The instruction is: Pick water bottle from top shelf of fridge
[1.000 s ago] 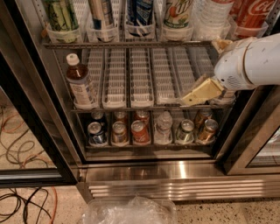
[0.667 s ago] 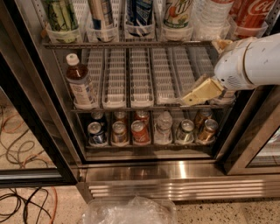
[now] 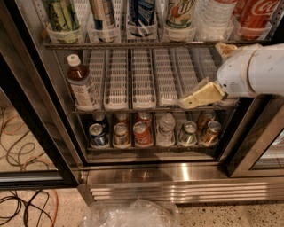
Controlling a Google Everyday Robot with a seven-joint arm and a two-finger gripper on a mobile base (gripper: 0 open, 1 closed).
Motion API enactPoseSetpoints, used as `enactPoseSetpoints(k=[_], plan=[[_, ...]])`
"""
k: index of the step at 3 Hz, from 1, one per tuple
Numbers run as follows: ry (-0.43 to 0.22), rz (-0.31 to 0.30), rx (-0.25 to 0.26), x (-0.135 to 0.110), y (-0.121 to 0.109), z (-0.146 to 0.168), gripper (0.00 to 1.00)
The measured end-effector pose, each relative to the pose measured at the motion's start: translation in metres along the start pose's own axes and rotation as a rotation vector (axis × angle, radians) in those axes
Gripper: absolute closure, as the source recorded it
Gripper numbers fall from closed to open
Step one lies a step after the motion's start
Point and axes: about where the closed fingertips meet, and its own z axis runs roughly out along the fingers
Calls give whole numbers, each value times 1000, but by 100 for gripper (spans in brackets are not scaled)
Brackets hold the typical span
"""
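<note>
The fridge point(image 3: 151, 170) stands open in front of me. The top shelf point(image 3: 133, 45) is the wire rack with a grey front rail and clear lane cups. The water bottle point(image 3: 214, 17), clear and ribbed, stands on it second from the right, between a green-labelled bottle point(image 3: 181, 13) and a red cola bottle point(image 3: 257, 15); its cap is out of view above. My gripper point(image 3: 199, 95), tan at the end of a white arm point(image 3: 253, 71), comes in from the right. It is in front of the middle rack, below the water bottle and not touching it.
The middle rack holds long white slotted trays point(image 3: 144, 77) and a brown tea bottle point(image 3: 82, 84) at its left. Several cans and a small clear bottle point(image 3: 166, 128) stand on the bottom rack. A black door frame point(image 3: 31, 119) is at the left, cables point(image 3: 22, 208) on the floor, clear plastic point(image 3: 133, 215) below.
</note>
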Motion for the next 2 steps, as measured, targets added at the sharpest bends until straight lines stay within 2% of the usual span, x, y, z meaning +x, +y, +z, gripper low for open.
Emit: enactPoseSetpoints(k=[1, 2], plan=[[-62, 73, 34, 31, 33, 14, 0], [-107, 226, 74, 98, 62, 46, 0]])
